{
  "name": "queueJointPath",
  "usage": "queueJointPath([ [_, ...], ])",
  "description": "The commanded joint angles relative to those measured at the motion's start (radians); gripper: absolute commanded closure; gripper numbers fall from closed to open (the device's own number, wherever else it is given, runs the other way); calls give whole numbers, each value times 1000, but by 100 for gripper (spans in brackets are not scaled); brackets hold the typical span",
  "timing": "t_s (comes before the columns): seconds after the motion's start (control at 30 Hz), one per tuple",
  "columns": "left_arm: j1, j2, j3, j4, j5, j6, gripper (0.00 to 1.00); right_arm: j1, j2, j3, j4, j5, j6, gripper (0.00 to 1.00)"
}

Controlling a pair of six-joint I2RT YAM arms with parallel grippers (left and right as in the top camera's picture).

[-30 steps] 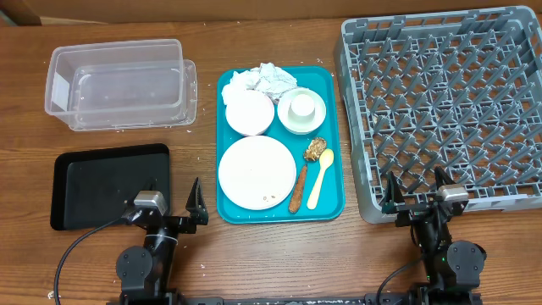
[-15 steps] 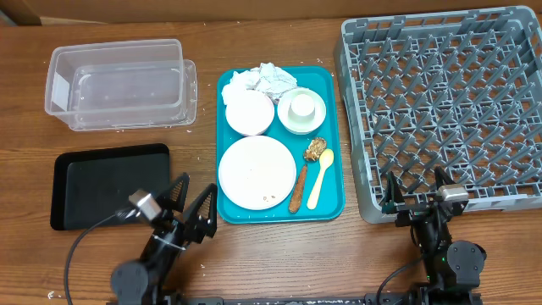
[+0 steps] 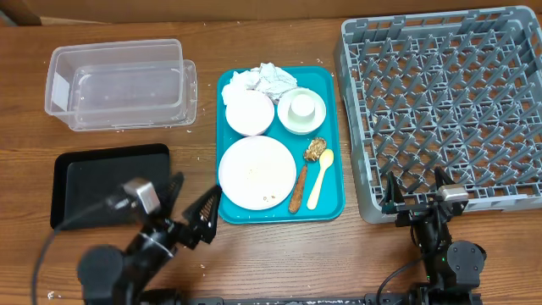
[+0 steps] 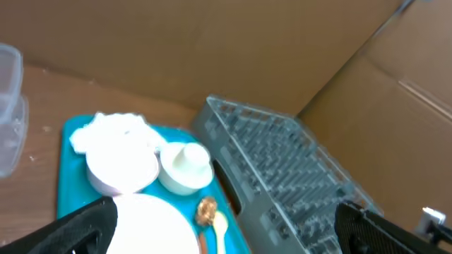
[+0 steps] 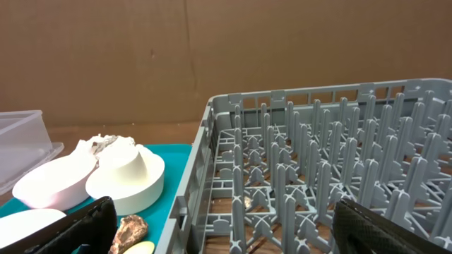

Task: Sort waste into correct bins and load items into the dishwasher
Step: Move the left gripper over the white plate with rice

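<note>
1. My left pincer (image 3: 193, 200) stands fully open and holds nothing. It is tilted above the wooden tabletop (image 3: 25, 135), between the shallow black tray (image 3: 93, 182) and the teal tray (image 3: 334, 127).
2. The smooth round plate (image 3: 257, 172) lies on the teal tray, just right of that pincer.
3. Beyond the plate are a pale pink bowl (image 3: 249, 112), a small white cup (image 3: 301, 108) and crumpled paper napkins (image 3: 269, 79).
4. Right of the plate are a brown stick (image 3: 299, 188), a crumbly lump (image 3: 316, 149) and a yellow plastic spoon (image 3: 319, 180).
5. My right pincer (image 3: 415, 193) is fully open and empty, at the near edge of the grey pegged rack (image 3: 449, 102).
6. The clear plastic tub (image 3: 118, 85) sits at the far left.
</note>
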Motion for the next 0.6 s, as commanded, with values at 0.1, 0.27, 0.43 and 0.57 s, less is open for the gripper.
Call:
queueJointPath([
  [0.1, -13, 426, 368, -269, 132, 241, 0, 0, -10, -10, 4, 10, 0, 0],
  [0.27, -23, 683, 565, -387, 418, 277, 0, 0, -10, -10, 4, 10, 0, 0],
  [0.43, -84, 830, 630, -291, 443, 266, 0, 0, -10, -10, 4, 10, 0, 0],
  [0.57, -274, 903, 697, -426, -9, 259, 0, 0, -10, -10, 4, 10, 0, 0],
])
